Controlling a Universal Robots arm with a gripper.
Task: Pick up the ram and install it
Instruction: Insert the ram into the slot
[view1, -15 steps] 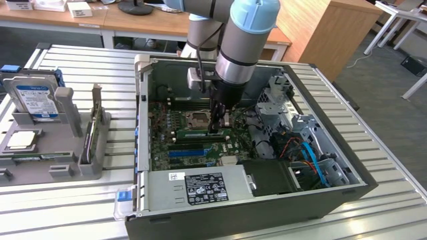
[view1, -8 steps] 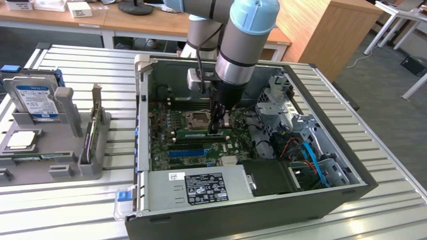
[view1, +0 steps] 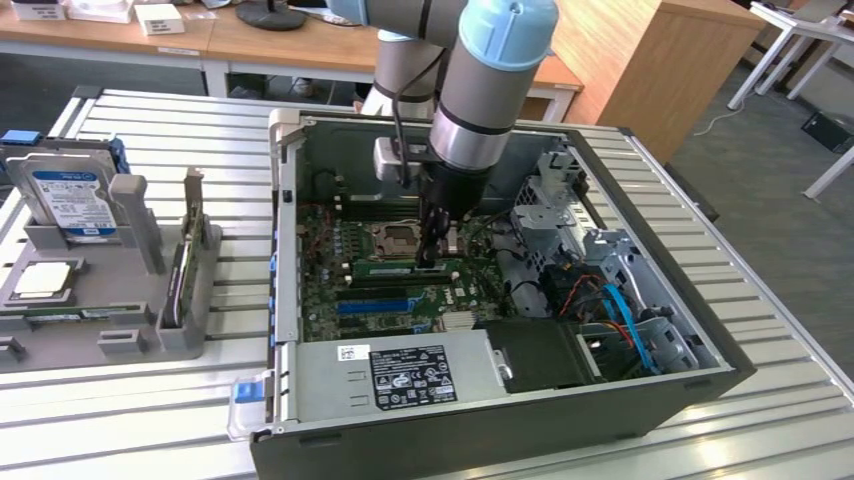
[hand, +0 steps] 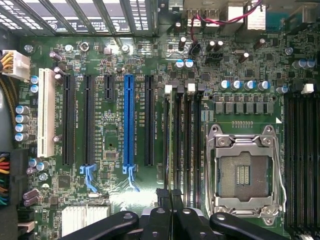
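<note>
Wooden desks (view1: 267, 45) stand at the back of the room, and in front of them a slatted metal table (view1: 774, 420) carries an open computer case (view1: 467, 450). On the exterior view's left we see a grey fixture (view1: 120, 335) holding a hard drive (view1: 67, 200) upright.

Inside the case the power supply (view1: 400, 375) lies along the near edge. Metal drive brackets (view1: 547, 200) and blue cables (view1: 627, 320) crowd the exterior view's right.

The arm reaches straight down between them to the motherboard (hand: 105, 75). We find the ram (view1: 400, 268) (hand: 173, 140) standing in a memory slot between the empty processor socket (hand: 242, 172) and the long blue slot (hand: 129, 120), with black slots on both sides of it.

The gripper (view1: 430, 258) (hand: 170, 196) has its fingers pressed together, tips down at the ram's upper edge near one end. We cannot tell whether that edge is nipped between them.
</note>
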